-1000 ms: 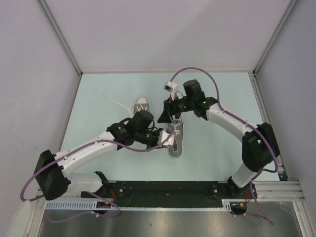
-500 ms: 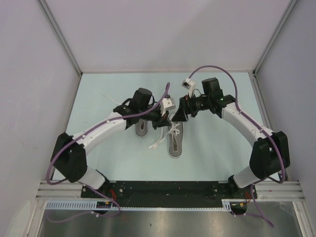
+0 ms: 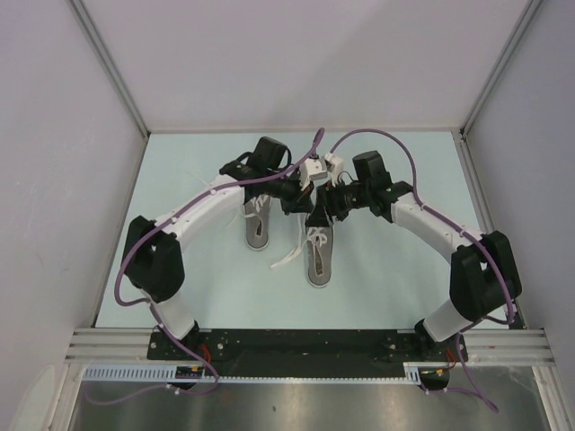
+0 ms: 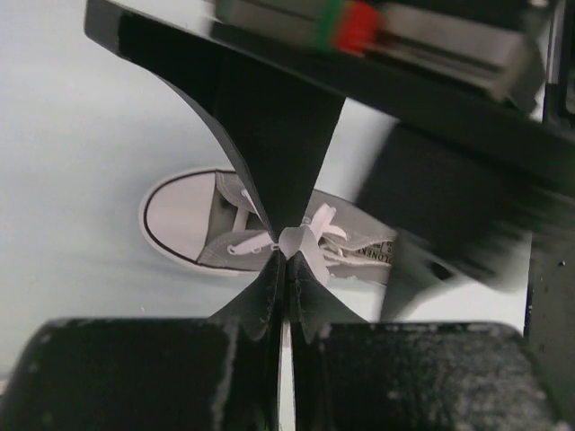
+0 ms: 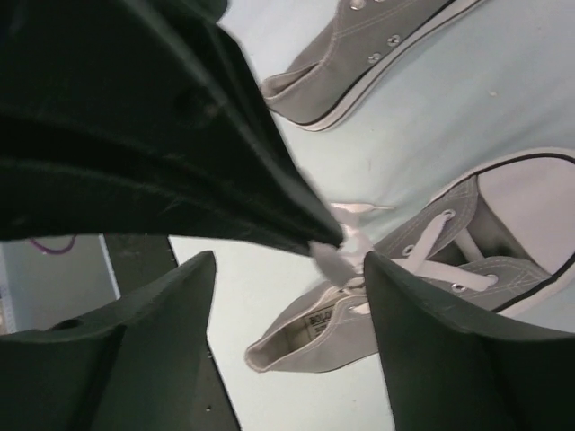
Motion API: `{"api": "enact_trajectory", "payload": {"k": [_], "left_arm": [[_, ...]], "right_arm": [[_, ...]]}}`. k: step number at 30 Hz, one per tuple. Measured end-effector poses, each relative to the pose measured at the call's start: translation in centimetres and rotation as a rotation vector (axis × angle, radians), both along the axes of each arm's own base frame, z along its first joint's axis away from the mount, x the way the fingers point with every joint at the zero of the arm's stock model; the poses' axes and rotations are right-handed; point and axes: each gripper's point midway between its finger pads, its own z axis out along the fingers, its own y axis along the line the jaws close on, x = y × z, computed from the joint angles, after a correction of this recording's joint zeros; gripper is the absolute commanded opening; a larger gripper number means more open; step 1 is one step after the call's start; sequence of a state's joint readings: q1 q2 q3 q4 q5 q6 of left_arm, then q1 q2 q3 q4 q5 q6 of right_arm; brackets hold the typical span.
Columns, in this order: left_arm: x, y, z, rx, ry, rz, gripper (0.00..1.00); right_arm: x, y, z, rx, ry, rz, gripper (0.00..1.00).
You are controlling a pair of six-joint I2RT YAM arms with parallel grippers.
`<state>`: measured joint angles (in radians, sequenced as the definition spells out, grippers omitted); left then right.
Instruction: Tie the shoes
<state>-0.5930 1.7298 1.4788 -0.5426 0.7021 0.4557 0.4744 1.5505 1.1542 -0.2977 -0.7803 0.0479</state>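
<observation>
Left gripper (image 4: pixel 287 256) first, on its own wrist camera: the tips are pressed together, and nipped between them is a fold of white lace (image 4: pixel 302 241), held above the shoe (image 4: pixel 225 242). The shoe sits on its sole, and the pinch is over its eyelets. A blurred dark shape crowds in past the shoe's heel, and I can't tell which part it is.

Over to the right wrist camera. Right gripper (image 5: pixel 289 260) is spread wide, with one finger on either side of that same fold, and it doesn't look to be touching anything. The left gripper's dark tip ends right at the lace, above the shoe's tongue. The other shoe (image 5: pixel 359 54) lies apart from the shoe on the pale table (image 5: pixel 449 126).

Top camera now: both grippers meet over the far end of the shoe and hide its toe. The other shoe lies beside it on the left arm's side. A loose end (image 3: pixel 286 260) trails off the shoe on that same side.

My read is a hand-over or a loop in the making, with no knot yet. To do it well, the right gripper should close on lace alone, just beside the pinch and clear of the left fingertip. The left should let go only once that grip is sure. Pull gently, or the light shoe could drag and the loose end run back through the eyelets.
</observation>
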Motion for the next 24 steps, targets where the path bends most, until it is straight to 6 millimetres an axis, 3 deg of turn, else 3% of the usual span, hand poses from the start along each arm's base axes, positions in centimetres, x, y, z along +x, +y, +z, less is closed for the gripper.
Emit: {"api": "enact_trajectory", "payload": {"k": [2,5,7,11,15,17,22,24], "left_arm": [[-0.3,0.5,-0.7,0.024,0.012,-0.013,0.06],[-0.3,1.2,-1.2,0.043,0.017,-0.024,0.08],[-0.2,1.7,-1.4,0.053,0.018,-0.023,0.09],[0.0,2.4,-1.7,0.067,0.016,-0.027,0.15],[0.2,2.8,-1.5,0.074,0.008,-0.027,0.29],[0.5,2.9,-1.3,0.075,-0.001,-0.022,0.31],[2.4,4.4,-1.2,0.096,-0.035,0.038,0.27],[3.3,4.9,-1.2,0.105,-0.055,0.067,0.17]], "right_arm": [[0.4,0.1,-0.8,-0.010,0.008,-0.010,0.48],[1.0,0.1,-1.6,-0.025,0.007,-0.024,0.13],[1.4,0.1,-2.1,-0.032,0.006,-0.034,0.00],[1.8,0.1,-2.4,-0.038,0.001,-0.051,0.00],[2.2,0.2,-2.3,-0.031,-0.018,-0.063,0.00],[2.3,0.2,-2.5,-0.030,-0.015,-0.071,0.00],[1.9,0.0,-3.4,-0.038,0.006,-0.079,0.00],[1.9,0.0,-3.5,-0.036,0.011,-0.083,0.00]]}}
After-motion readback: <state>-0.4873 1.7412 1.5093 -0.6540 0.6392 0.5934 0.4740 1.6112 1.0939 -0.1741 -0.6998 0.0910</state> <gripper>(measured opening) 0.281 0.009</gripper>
